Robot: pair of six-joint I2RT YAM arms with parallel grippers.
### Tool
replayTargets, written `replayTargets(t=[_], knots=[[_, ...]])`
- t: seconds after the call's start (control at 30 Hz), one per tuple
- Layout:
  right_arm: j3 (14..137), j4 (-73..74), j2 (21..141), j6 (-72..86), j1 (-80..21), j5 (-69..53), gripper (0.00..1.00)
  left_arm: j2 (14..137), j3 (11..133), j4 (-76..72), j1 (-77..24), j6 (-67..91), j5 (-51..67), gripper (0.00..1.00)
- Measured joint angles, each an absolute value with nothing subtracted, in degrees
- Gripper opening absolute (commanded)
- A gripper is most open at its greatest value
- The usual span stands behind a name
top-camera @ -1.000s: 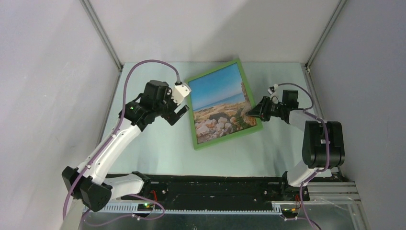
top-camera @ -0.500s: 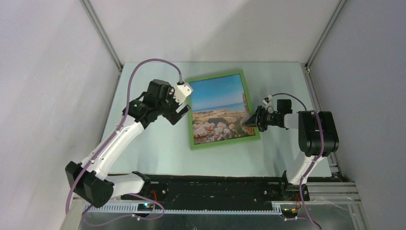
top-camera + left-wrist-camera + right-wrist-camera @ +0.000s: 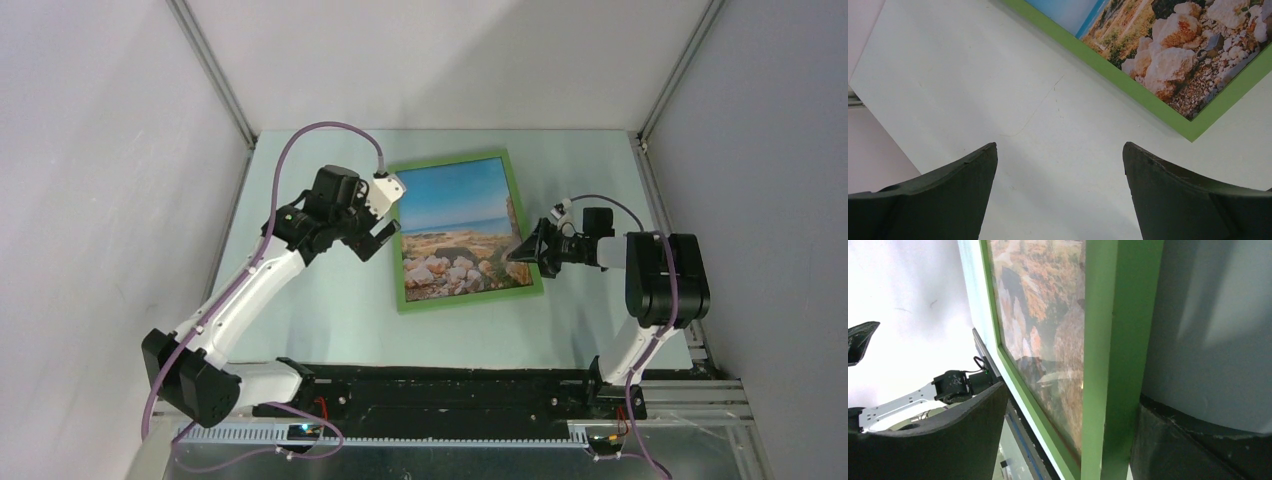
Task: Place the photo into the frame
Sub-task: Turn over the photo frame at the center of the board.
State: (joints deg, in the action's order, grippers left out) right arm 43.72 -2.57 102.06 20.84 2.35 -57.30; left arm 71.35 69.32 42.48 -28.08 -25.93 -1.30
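Photo: the landscape photo (image 3: 460, 232) sits inside the frame's opening, picture side up, with the sky at the far end and the pale rocks at the near end.
Frame: the green frame (image 3: 470, 297) lies flat on the tabletop (image 3: 320, 300) near the middle, between the two arms. It is turned slightly out of square with the table edges.
Left gripper: the left gripper (image 3: 375, 238) is released, its jaws spread wide and nothing between them. It sits just beside the frame's left rail.
Left wrist view: the left gripper (image 3: 1059, 150) is over bare tabletop (image 3: 973, 75). The green rail (image 3: 1128, 85) and the rocky part of the photo (image 3: 1173, 45) lie ahead of the fingers and apart from them.
Right gripper: the right gripper (image 3: 518, 250) is at the frame's right rail, toward the near end, its jaws parted.
Right wrist view: the right gripper (image 3: 1073, 400) straddles the green rail (image 3: 1100, 340). One finger stands clear over the photo (image 3: 1043, 330). The other is close against the rail's outer side, and whether it touches cannot be told. The rail is not clamped.
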Motion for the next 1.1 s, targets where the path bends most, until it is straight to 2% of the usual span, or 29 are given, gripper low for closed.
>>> replayTargets(t=[0.43, 0.57, 0.83, 1.1], knots=[[43.72, 6.24, 96.64, 15.09, 6.42, -51.51, 0.88, 71.35, 69.32, 42.48, -28.08, -25.93, -1.23, 1.00], [43.75, 9.10, 94.26, 13.41, 6.96, -49.50, 0.98, 71.35, 69.32, 42.48, -28.08, -25.89, -1.28, 1.00], [45.71, 15.68, 81.76, 8.34, 7.40, -43.44, 0.99, 69.93, 67.88, 41.25, -28.08, -24.18, -2.46, 1.00], [46.39, 15.86, 64.16, 5.19, 7.75, -36.05, 1.00, 62.59, 62.13, 37.52, -27.14, -19.90, -6.17, 1.00]])
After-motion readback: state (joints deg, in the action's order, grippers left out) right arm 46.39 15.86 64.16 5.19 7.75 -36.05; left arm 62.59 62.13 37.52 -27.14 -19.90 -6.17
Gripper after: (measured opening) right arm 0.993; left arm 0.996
